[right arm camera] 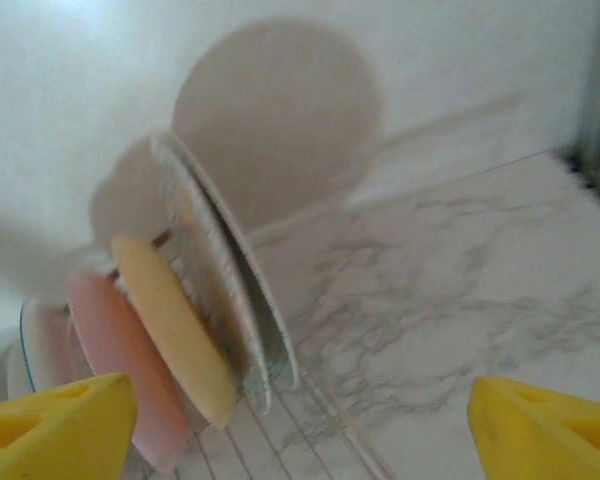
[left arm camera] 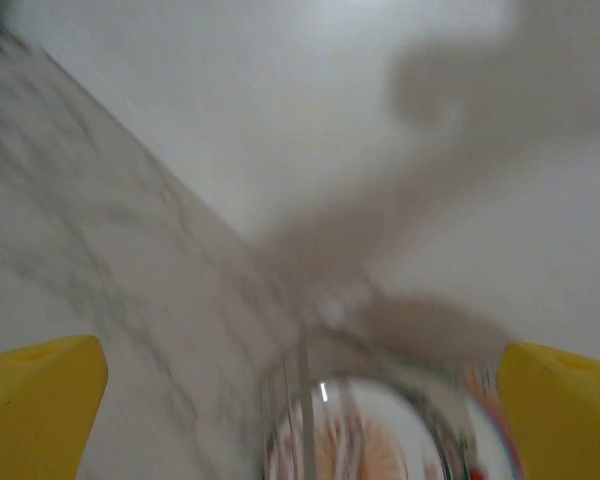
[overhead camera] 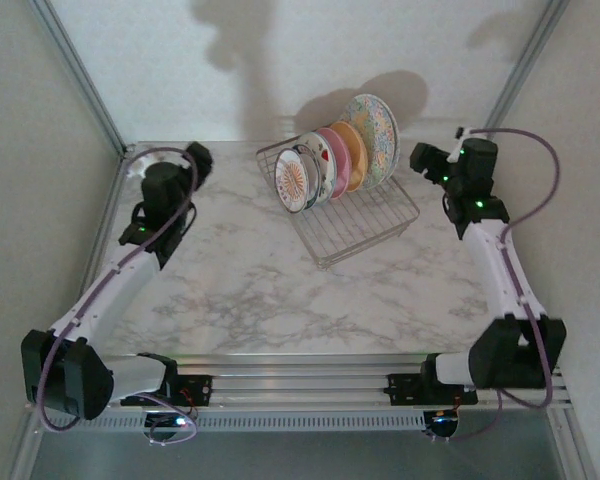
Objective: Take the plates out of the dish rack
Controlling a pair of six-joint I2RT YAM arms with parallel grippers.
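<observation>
The silver wire dish rack [overhead camera: 365, 222] stands at the table's back centre with several plates upright in it. From front to back: white sunburst plate [overhead camera: 292, 180], white plate with red and green motifs [overhead camera: 318, 162], pink plate [overhead camera: 335, 158], yellow-orange plate [overhead camera: 352, 154], large speckled plate [overhead camera: 376, 130]. My left gripper [overhead camera: 199, 157] hovers left of the rack, open, its yellow fingers [left arm camera: 35, 400] wide, the sunburst plate [left arm camera: 380, 435] blurred below. My right gripper [overhead camera: 422, 158] hangs right of the rack, open, facing the speckled plate [right arm camera: 215, 275], yellow plate [right arm camera: 170, 325] and pink plate [right arm camera: 115, 365].
The marble table [overhead camera: 280, 290] stretches in front of the rack. White walls with metal frame posts [overhead camera: 75, 70] close in the back and sides. The rack's front part [overhead camera: 380, 215] holds no plates.
</observation>
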